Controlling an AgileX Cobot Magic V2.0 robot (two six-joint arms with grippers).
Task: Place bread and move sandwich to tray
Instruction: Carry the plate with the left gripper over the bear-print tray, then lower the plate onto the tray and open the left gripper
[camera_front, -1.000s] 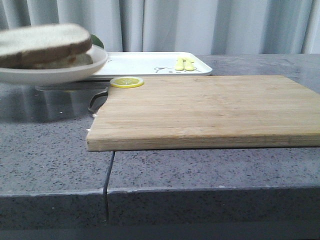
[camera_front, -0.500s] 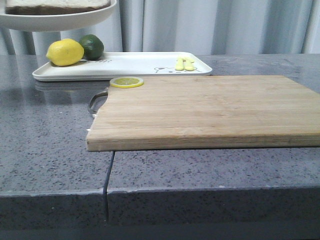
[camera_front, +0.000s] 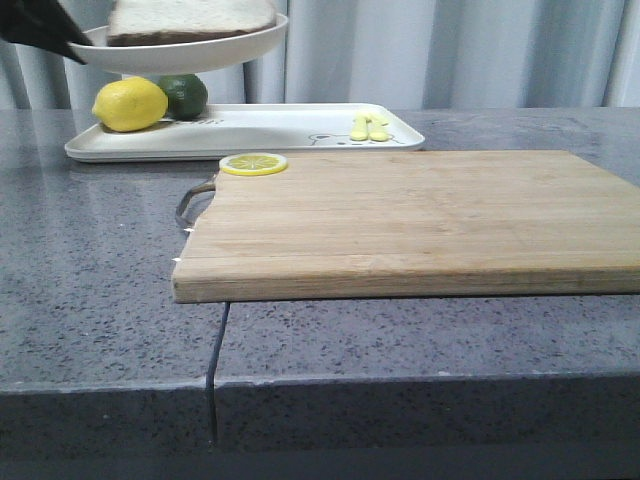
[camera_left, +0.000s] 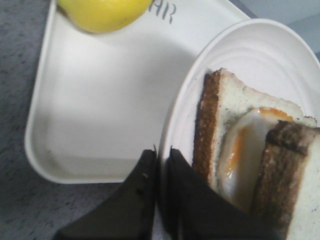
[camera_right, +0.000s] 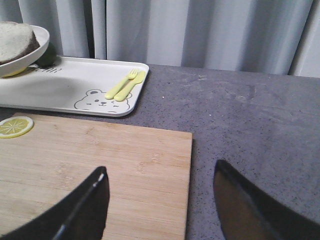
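On the grey stone table (camera_front: 100, 300) lies the wooden cutting board (camera_front: 420, 220), the biggest thing here, with a lemon slice (camera_front: 253, 163) on its far left corner. Behind it sits the tray (camera_front: 270, 130) — flat, white, with a bear drawing (camera_right: 102, 100), a yellow fork and spoon (camera_right: 125, 84) beside the drawing, and a whole lemon (camera_front: 130, 104) and a lime (camera_front: 184, 94) at its left end. Above that left end the plate (camera_front: 180, 52) with the sandwich (camera_front: 190, 20) hangs in the air, clear of the tray. From the left wrist, the egg (camera_left: 245, 145) shows between the two brown-crusted slices, the upper one shifted off the lower. The left gripper (camera_left: 161, 165) pinches the plate's rim, one dark finger (camera_left: 140, 200) outside and one inside — closed on it. The right gripper (camera_right: 160, 200) hovers over the board's near right part, fingers spread wide, holding nothing.
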